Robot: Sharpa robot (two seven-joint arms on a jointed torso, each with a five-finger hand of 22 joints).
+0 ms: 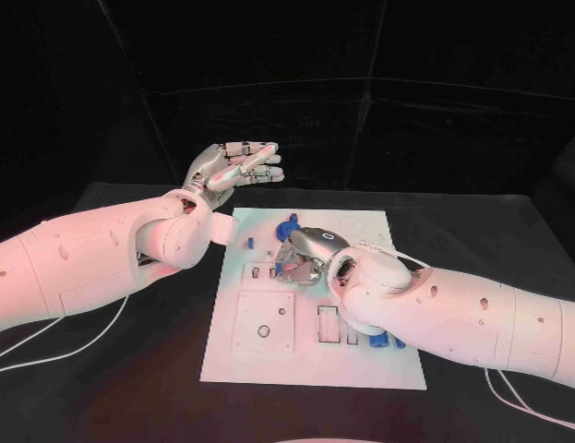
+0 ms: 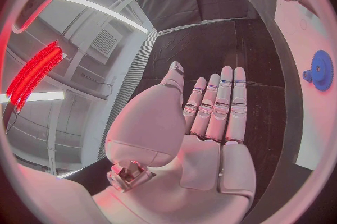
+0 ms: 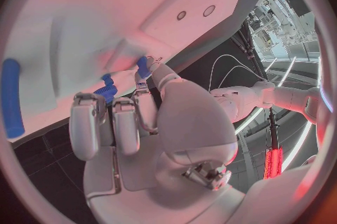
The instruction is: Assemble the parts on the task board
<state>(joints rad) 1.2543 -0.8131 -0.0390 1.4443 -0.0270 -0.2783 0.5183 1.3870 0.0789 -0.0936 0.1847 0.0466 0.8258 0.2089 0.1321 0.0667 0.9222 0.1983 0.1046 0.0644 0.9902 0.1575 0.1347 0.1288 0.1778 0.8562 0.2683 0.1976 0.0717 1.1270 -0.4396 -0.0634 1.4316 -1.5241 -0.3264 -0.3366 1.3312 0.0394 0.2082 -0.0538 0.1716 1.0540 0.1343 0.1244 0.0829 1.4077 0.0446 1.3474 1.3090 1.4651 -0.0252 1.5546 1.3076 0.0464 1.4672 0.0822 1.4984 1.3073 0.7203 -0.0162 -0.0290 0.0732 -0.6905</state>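
The white task board (image 1: pixel 317 367) lies in the middle of the black table. My right hand (image 1: pixel 308 255) hangs over the board's middle with its fingers curled down. In the right wrist view the thumb and a fingertip pinch a small blue part (image 3: pixel 143 65) above the board (image 3: pixel 105 5), and a ribbed blue part (image 3: pixel 106 91) sits just beside the fingers. A blue gear (image 1: pixel 289 228) stands on the board's far end, just beyond that hand, and shows as the blue gear (image 2: pixel 322 69) in the left wrist view. My left hand (image 1: pixel 235 166) is raised off the board's far left corner, fingers straight and holding nothing.
A blue cylinder (image 3: pixel 10 97) lies on the board away from the right hand's fingers. More blue parts (image 1: pixel 380 341) sit at the board's right side under my right forearm. A square raised panel (image 1: pixel 265 321) takes up the board's near left. White cables (image 1: pixel 34 343) trail across the table.
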